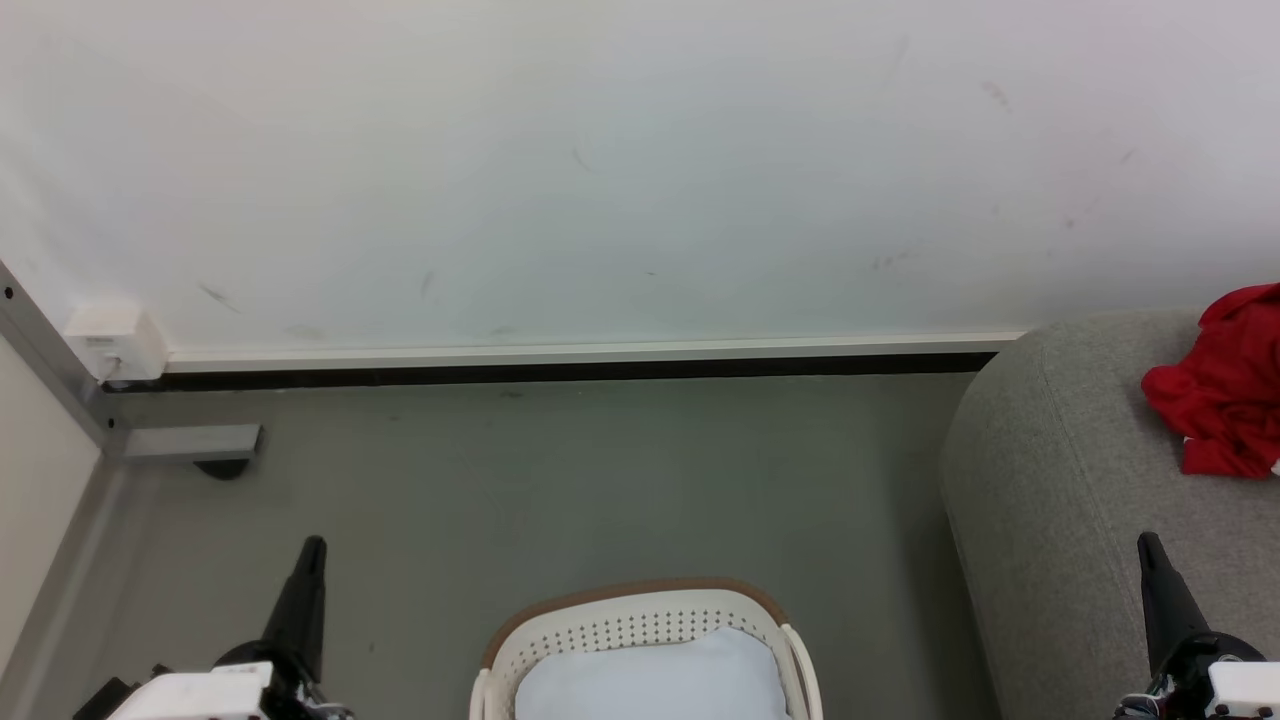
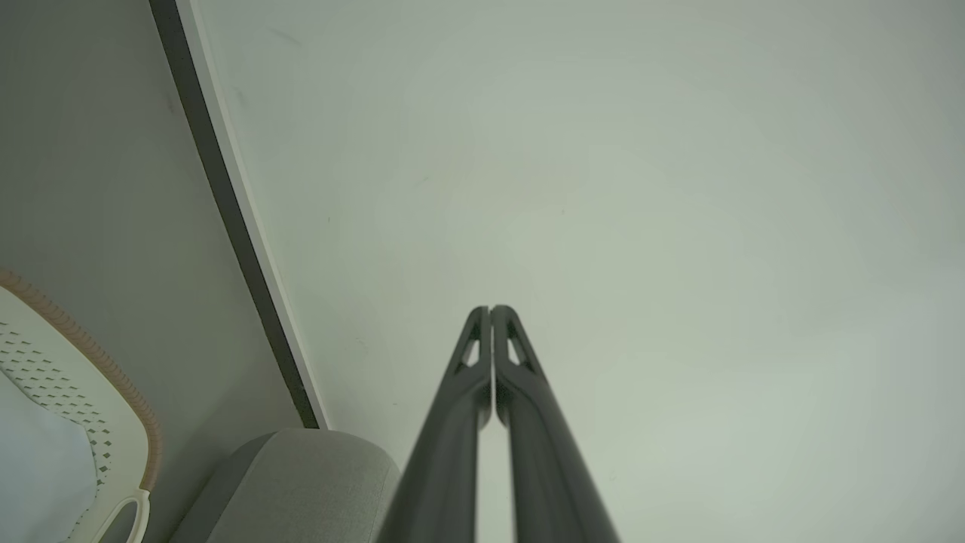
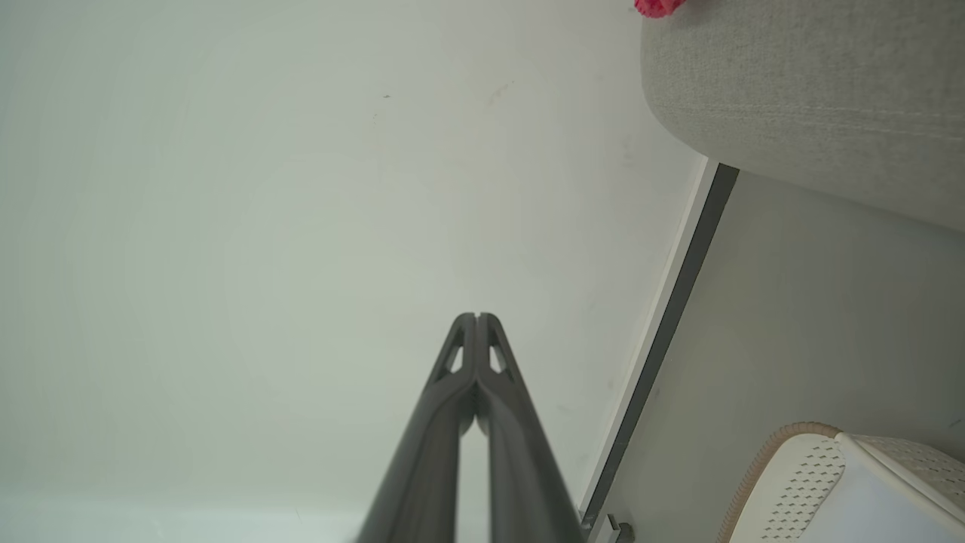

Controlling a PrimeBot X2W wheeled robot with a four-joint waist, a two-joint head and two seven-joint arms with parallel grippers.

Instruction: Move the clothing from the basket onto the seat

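The red clothing (image 1: 1225, 385) lies crumpled on the light-grey seat (image 1: 1060, 500) at the right edge of the head view; a sliver of the clothing (image 3: 657, 7) tops the seat (image 3: 814, 98) in the right wrist view. The cream basket (image 1: 640, 625) with a brown rim stands on the floor at bottom centre, holding a pale white-blue cloth (image 1: 650, 680). My left gripper (image 1: 313, 545) is shut and empty at lower left, well left of the basket. My right gripper (image 1: 1148, 540) is shut and empty over the seat's front, below the clothing. Both wrist views show fingertips pressed together, left gripper (image 2: 490, 309), right gripper (image 3: 476, 317).
A white wall with a pale skirting board (image 1: 590, 352) runs across behind the grey floor (image 1: 560, 480). A grey metal frame leg (image 1: 185, 442) and a white socket box (image 1: 115, 340) sit at the left. The basket (image 2: 83, 407) and seat (image 2: 301, 483) show in the left wrist view.
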